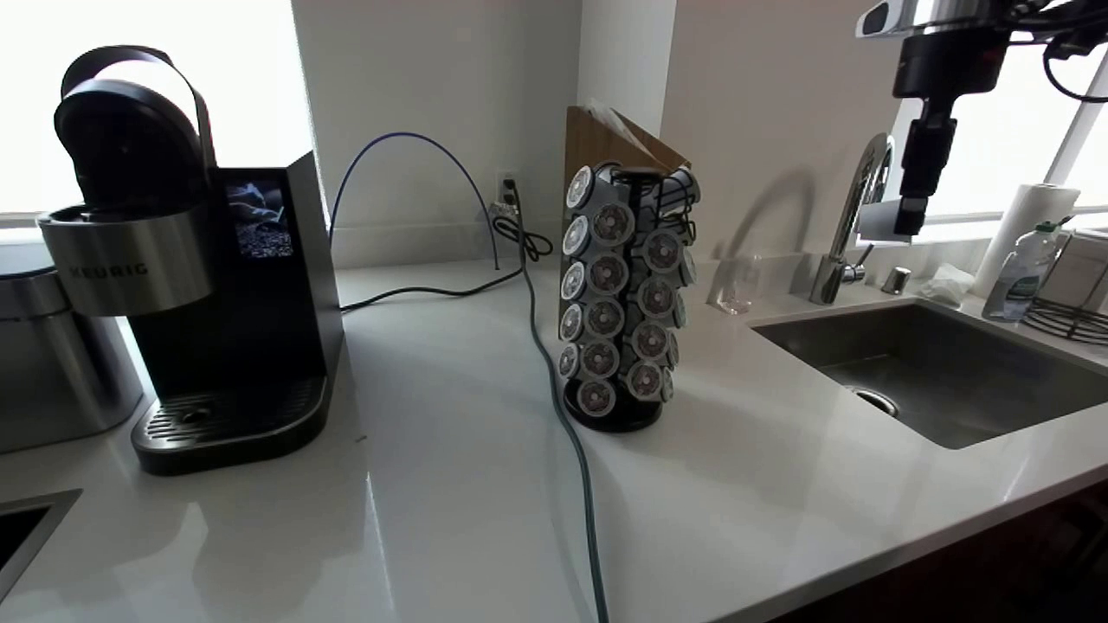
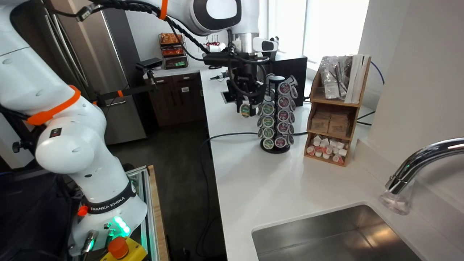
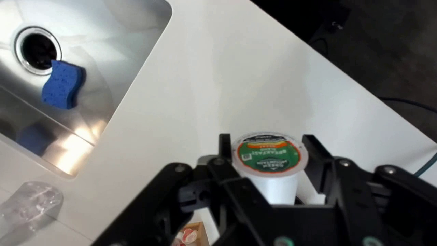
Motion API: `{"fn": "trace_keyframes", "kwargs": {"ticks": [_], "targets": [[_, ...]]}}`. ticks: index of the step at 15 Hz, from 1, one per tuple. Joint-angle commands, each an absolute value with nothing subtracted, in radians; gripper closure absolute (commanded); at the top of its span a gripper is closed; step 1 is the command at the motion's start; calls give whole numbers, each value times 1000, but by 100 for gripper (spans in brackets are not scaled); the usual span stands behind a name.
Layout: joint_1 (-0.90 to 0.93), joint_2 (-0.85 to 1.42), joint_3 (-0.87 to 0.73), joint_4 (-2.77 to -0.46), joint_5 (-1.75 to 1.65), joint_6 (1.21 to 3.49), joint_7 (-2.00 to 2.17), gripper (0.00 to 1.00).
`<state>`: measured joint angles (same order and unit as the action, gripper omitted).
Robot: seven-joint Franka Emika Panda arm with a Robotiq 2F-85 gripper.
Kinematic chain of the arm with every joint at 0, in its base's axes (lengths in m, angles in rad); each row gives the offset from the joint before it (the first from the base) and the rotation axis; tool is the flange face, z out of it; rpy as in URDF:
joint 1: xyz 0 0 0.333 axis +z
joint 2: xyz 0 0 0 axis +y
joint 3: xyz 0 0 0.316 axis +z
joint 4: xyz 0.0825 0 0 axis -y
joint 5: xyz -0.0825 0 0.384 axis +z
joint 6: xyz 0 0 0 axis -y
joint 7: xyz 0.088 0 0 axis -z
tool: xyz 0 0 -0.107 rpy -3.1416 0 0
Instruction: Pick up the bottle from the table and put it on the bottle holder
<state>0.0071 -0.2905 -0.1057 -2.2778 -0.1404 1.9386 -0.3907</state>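
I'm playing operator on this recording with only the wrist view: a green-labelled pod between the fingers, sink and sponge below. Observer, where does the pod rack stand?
Observer: In both exterior views the rack stands upright on the counter, between the coffee machine and the sink.
Operator: Is the pod on it?
Observer: No; in an exterior view the gripper holds the pod in the air, apart from the rack.
Operator: And the coffee machine's lid?
Observer: In an exterior view, the lid is raised.
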Motion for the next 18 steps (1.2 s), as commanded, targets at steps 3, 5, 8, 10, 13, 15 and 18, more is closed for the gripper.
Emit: {"fn": "trace_keyframes", "kwargs": {"ticks": [3, 5, 8, 10, 13, 15, 18], "targets": [[21, -77, -54, -2125, -127, 2076, -372, 71], [9, -111, -48, -2160, -135, 2064, -387, 46], [9, -77, -43, -2129, -136, 2072, -380, 46], [16, -70, -38, -2122, -125, 2088, -418, 71], [24, -46, -25, -2086, -110, 2108, -477, 71], [29, -32, -12, -2062, -102, 2121, -514, 71], [34, -12, 1, -2033, -80, 2105, -576, 71]]}}
